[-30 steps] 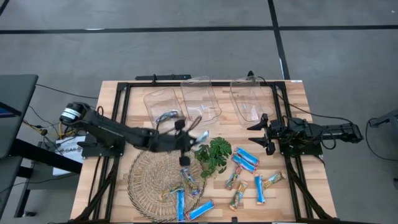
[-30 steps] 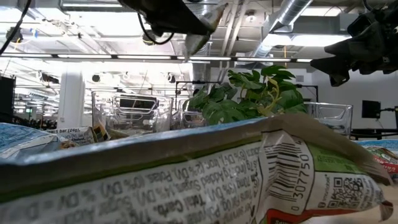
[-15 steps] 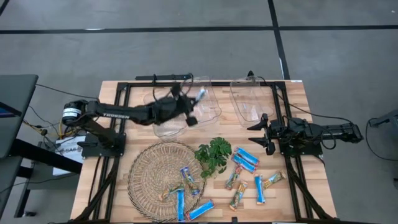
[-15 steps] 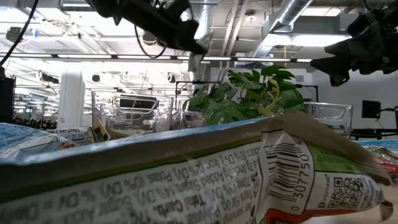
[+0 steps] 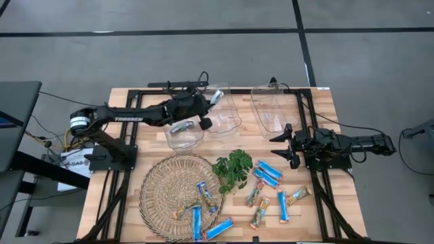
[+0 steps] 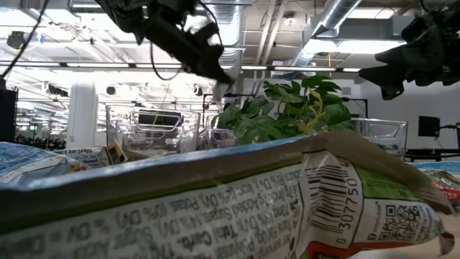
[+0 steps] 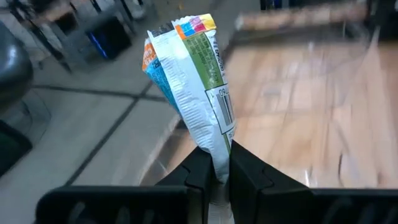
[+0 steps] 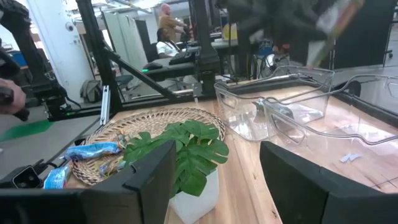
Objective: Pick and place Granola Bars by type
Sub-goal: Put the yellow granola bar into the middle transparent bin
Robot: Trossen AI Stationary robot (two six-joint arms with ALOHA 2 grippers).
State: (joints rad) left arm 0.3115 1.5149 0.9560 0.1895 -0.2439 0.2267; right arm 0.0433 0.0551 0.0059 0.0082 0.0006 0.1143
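Wooden bench [image 5: 339, 210], three clear bins [image 5: 220, 108], one wicker tray [image 5: 163, 193], one green sprig [image 5: 232, 168], bars to sort.
Left pincer [image 5: 213, 97] hangs over the middle bin, clamped on one end of a bar [image 7: 186, 68]; right pincer [image 5: 283, 146] waits open beside the loose bars. Bars look light, crinkly, slippery, so the crimped seal seems the safest hold. About four lie on the tray [image 5: 200, 203], six on bare wood [image 5: 271, 186].
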